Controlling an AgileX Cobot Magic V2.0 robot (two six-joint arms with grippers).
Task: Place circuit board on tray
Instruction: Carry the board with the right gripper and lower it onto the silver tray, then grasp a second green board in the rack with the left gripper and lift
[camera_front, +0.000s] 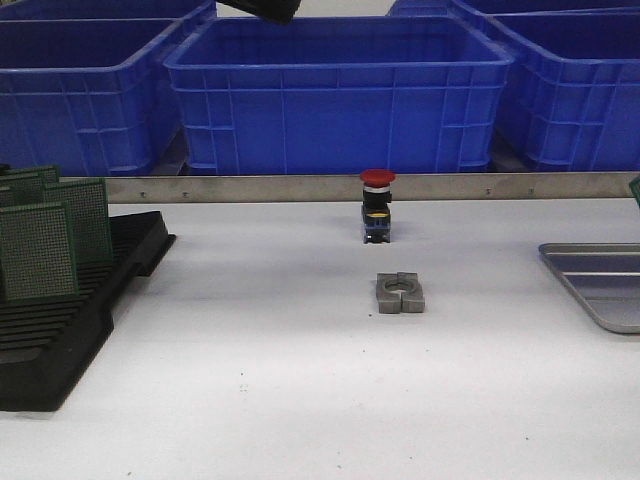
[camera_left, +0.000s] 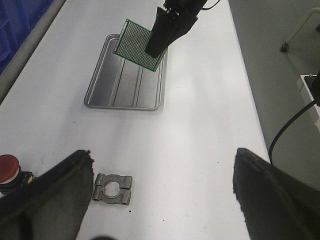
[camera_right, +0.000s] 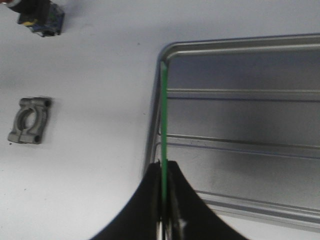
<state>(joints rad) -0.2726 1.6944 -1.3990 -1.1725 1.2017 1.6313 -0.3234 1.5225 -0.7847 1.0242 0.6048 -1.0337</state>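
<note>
- The white table (camera_front: 300, 380) carries the tray (camera_left: 125, 82) near its right edge.
- The right gripper (camera_left: 159, 42) is closed on the circuit board (camera_left: 137, 45), held above the tray.
- The left gripper (camera_left: 160, 195) has its jaws wide apart, holding nothing.
- Blue bins (camera_front: 335, 90) stand behind the table.
- A black rack (camera_front: 60, 320) with green boards stands far from the tray.

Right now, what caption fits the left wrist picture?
Right fingers hold a green circuit board above the tray.

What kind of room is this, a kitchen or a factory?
Probably a factory or electronics workshop, not a kitchen. Big blue plastic bins line the back of the white table, green circuit boards stand in a black rack, and a red push button sits nearby.
</note>
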